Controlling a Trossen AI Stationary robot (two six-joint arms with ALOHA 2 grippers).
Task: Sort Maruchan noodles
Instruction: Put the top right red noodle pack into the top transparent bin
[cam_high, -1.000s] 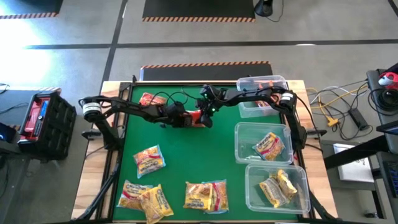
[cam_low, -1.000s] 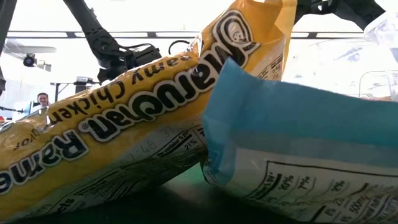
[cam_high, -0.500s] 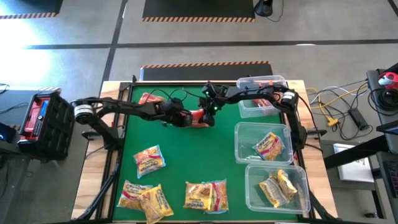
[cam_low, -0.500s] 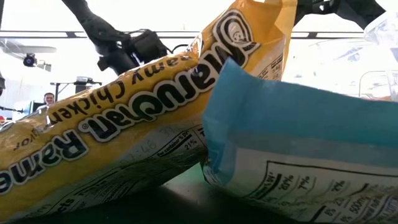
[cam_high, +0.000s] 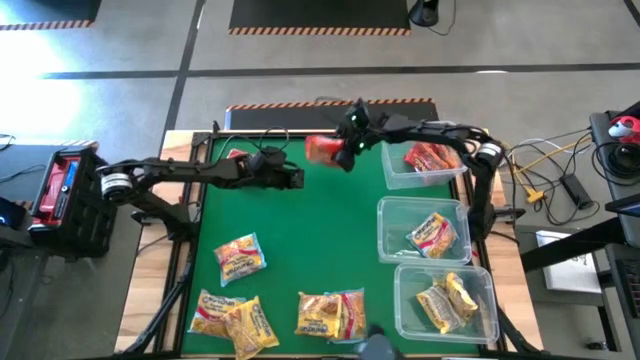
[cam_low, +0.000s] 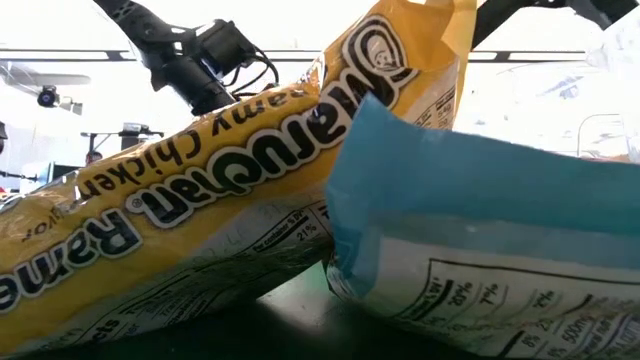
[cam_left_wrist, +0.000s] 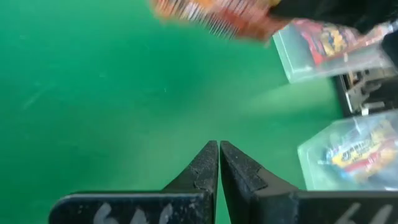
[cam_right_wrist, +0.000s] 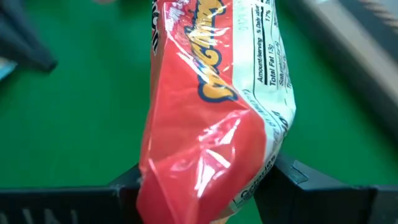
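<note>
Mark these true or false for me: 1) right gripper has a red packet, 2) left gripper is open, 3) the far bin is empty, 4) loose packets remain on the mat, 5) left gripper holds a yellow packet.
1) True: the right gripper is shut on a red packet.
2) False: the left gripper has its fingers pressed together.
3) False: the far bin already holds a red packet.
4) True: yellow packets lie on the green mat.
5) False: the left gripper holds nothing.
</note>
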